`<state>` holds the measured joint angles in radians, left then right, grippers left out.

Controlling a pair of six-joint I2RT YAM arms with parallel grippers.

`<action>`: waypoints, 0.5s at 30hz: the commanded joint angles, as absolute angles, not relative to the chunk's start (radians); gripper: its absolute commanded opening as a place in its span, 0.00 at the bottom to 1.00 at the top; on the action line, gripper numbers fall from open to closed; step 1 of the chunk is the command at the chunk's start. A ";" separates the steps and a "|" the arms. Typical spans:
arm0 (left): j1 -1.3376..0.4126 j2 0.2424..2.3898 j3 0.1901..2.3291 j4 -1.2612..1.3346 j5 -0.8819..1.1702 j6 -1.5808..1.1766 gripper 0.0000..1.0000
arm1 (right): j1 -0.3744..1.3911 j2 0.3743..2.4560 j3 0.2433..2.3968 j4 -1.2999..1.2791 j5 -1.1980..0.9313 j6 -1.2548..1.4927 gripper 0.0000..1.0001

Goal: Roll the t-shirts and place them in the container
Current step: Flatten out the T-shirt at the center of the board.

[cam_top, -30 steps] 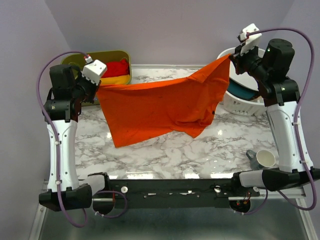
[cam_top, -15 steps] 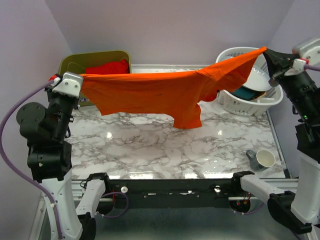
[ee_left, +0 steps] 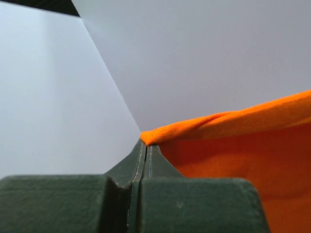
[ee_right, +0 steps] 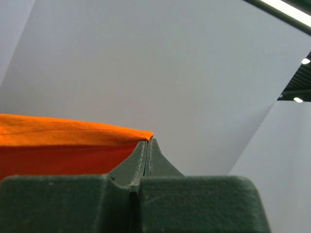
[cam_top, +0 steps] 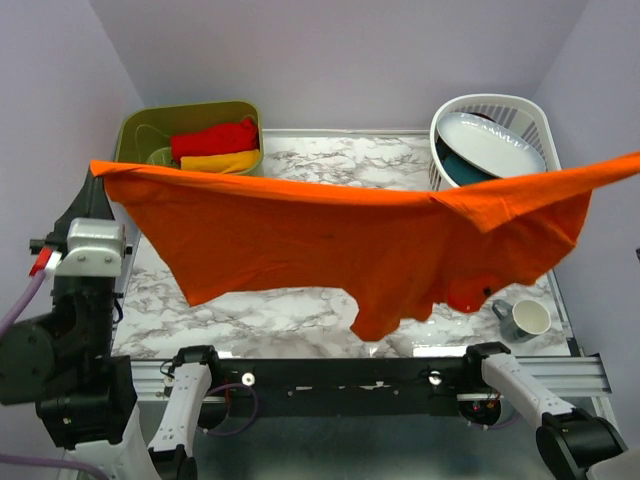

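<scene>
At far left, the left gripper [ee_left: 145, 148] pinches one corner of the orange t-shirt [cam_top: 330, 240], jaws closed tight on the cloth. The shirt hangs stretched in the air above the marble table [cam_top: 260, 320], its long axis running left to right, each arm at its own end. At far right, the right gripper [ee_right: 147, 145] clamps the opposite corner, apparently outside the overhead view.

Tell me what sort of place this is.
Probably a lab robot cell staged as a home chore: bare walls around a marble-look table, a bin of shirts, a basket of dishes, an orange shirt held aloft.
</scene>
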<state>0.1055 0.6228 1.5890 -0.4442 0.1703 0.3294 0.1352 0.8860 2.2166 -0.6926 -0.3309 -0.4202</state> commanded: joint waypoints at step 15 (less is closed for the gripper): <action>0.112 0.813 1.205 -0.612 0.481 0.531 0.00 | 0.124 0.894 1.490 -0.439 -0.354 -0.650 0.01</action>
